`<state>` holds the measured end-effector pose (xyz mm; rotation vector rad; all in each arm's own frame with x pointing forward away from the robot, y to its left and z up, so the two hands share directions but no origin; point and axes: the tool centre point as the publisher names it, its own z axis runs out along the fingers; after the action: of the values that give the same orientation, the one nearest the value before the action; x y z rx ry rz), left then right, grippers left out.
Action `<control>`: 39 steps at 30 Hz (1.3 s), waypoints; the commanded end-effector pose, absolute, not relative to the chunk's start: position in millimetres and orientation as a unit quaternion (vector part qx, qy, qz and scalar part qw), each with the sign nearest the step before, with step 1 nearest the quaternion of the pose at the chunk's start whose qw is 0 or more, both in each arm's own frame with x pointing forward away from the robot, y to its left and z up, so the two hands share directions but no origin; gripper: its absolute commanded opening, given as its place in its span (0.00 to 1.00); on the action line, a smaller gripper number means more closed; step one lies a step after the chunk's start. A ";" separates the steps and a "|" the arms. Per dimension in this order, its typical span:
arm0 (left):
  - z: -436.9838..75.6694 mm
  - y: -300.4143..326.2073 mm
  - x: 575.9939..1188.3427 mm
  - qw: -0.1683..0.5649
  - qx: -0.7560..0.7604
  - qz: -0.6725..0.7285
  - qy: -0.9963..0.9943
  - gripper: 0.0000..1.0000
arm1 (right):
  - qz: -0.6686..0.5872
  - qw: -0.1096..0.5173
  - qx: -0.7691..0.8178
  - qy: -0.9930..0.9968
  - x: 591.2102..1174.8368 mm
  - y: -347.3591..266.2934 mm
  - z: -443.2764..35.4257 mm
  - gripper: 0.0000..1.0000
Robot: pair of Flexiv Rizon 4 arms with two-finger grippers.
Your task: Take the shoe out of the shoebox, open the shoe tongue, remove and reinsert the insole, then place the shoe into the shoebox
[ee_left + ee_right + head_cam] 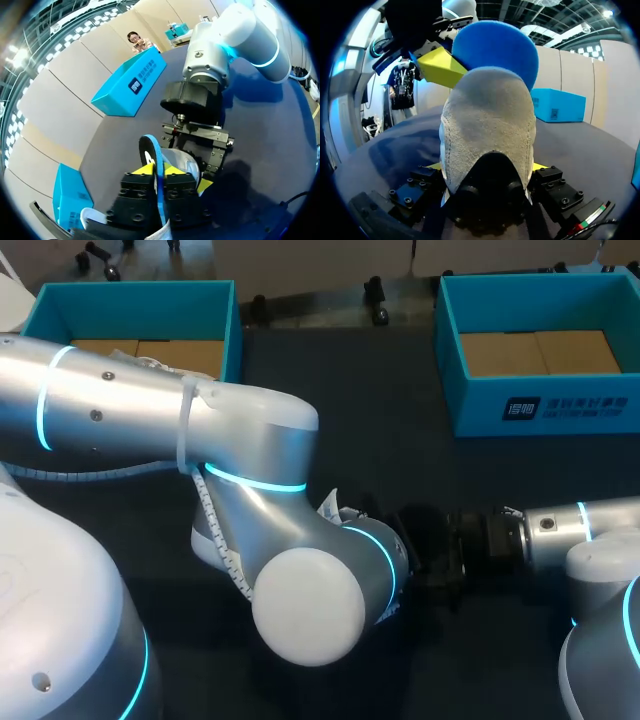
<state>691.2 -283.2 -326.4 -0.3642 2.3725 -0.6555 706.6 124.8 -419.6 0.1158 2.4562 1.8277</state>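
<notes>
In the head view the left arm (270, 490) lies over the middle of the table (380, 420) and covers almost all of the shoe (335, 508); only a small white part shows beside the arm. The right gripper (430, 552) reaches the shoe from the right. The left shoebox (140, 300) stands well behind the shoe, and the right shoebox (540, 405) also, both well apart from it.

In the left wrist view the left gripper (158, 171) is clamped on the thin blue insole (151, 150), which stands on its edge and rises out of the shoe. The right gripper is at the heel of the shoe.

In the right wrist view the heel of the shoe sits between the right gripper's fingers, which press it from both sides. The insole stands up above the shoe.
</notes>
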 end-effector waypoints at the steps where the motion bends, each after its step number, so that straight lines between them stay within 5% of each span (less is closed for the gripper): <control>1: -323.3 -276.5 690.1 0.317 -0.135 -0.256 0.903 0.35 | 0.594 0.039 0.038 0.802 706.0 126.4 -417.3 0.00; 39: -340.1 -259.8 684.4 0.317 -0.084 -0.279 0.902 0.35 | 0.594 0.039 0.038 0.802 706.0 126.4 -417.3 0.00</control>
<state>684.9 -258.0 -333.8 -0.2190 2.3789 -0.7302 706.6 125.3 -418.8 0.1149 2.4550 1.8292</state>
